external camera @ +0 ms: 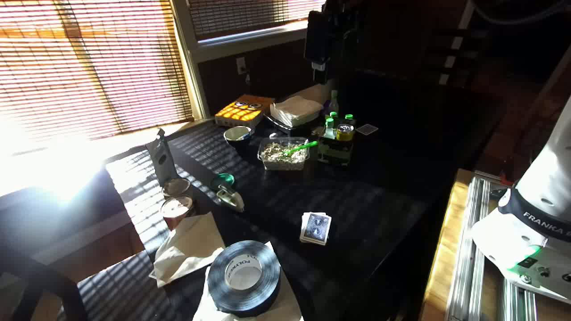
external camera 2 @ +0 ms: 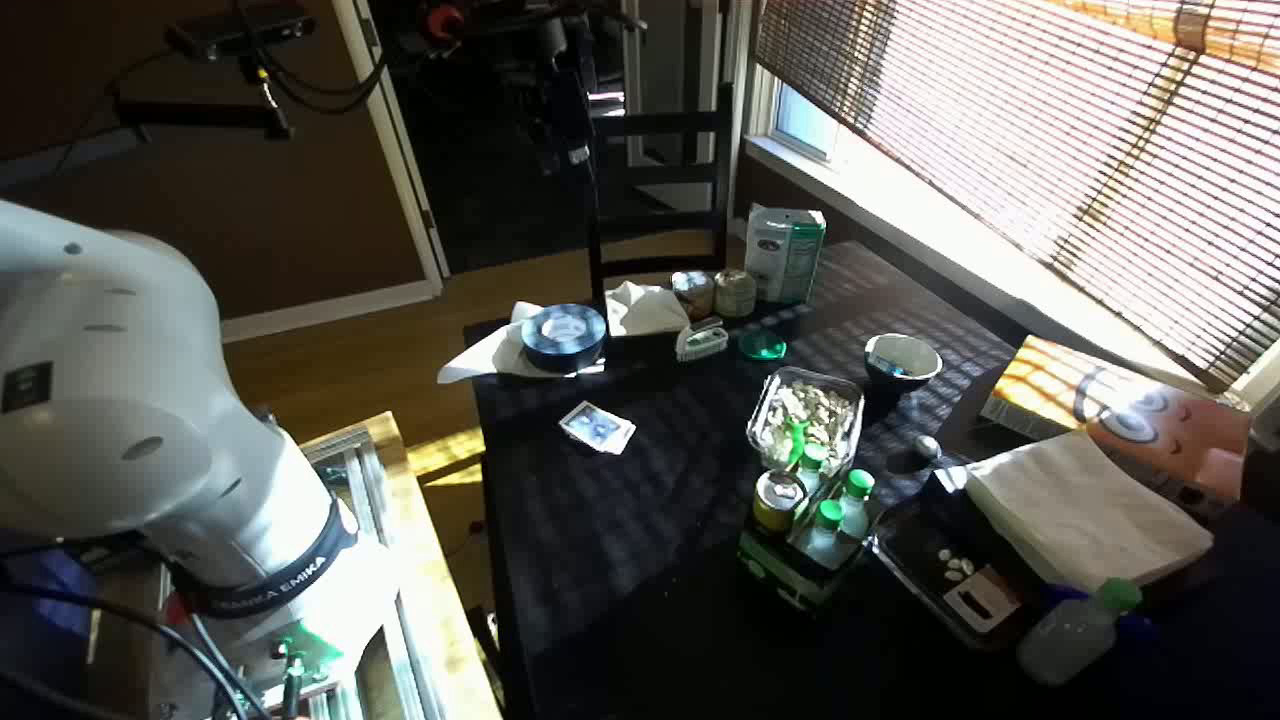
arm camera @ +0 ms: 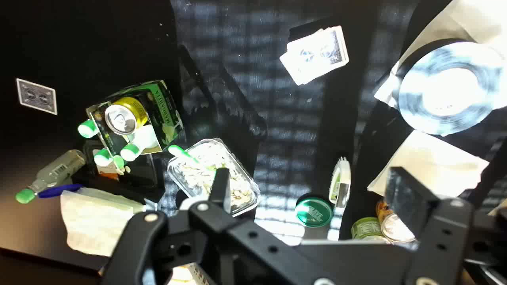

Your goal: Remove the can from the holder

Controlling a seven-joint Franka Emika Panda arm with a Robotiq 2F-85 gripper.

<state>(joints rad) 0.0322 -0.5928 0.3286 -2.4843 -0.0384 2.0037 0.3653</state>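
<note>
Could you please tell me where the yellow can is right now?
In the left half of the wrist view, the yellow can stands in the dark carton holder, beside a green-capped bottle.

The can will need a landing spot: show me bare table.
Bare table lies between the cards, holder and tub; a smaller patch separates cards from tape. It is crowded beside the holder, around tray and loose bottle, and by the tins.

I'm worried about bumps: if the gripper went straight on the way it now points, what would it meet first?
Probably the black tabletop near the green disc, going by the wrist view; depth is unclear, so the open gripper might touch the disc first.
</note>
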